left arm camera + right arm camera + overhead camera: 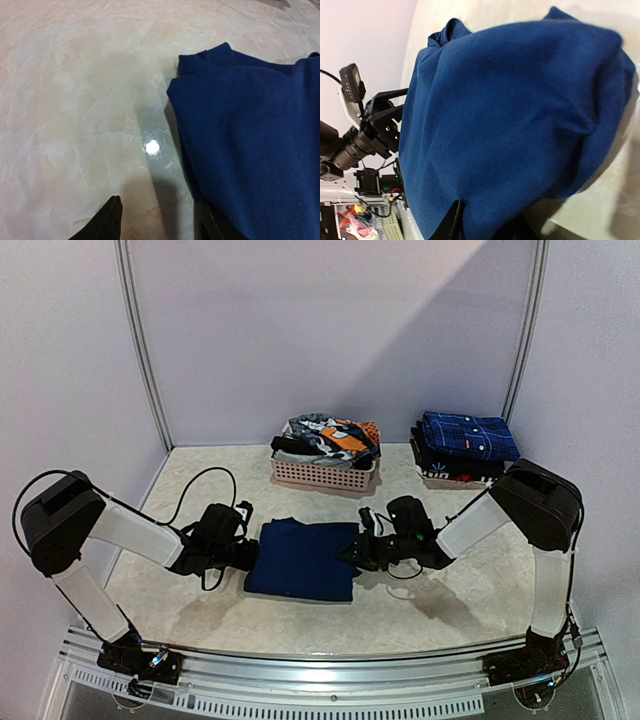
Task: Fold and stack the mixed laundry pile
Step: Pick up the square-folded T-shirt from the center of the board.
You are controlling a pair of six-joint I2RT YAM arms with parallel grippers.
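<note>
"The worktop [200, 610] is pale and shiny, with light purple walls [320, 330] all round. Is much done?"

"Some. A folded stack [465, 445] sits in the back right corner. The basket [320, 476] at the back edge has clothes [330, 435] left to fold. A blue shirt [300, 558] lies in the middle, near the front edge."

"And the pincers?"

"The left pincer [160, 225] is spread, just beside the shirt's left edge. The right pincer [355, 552] is at its right edge with cloth bunched over it. I cannot tell if it pinches. There is bare room to the left and front."

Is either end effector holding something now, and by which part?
Left end effector: nothing; open at the left edge of the blue garment. Right end effector: at its right edge; a grip cannot be told.
</note>
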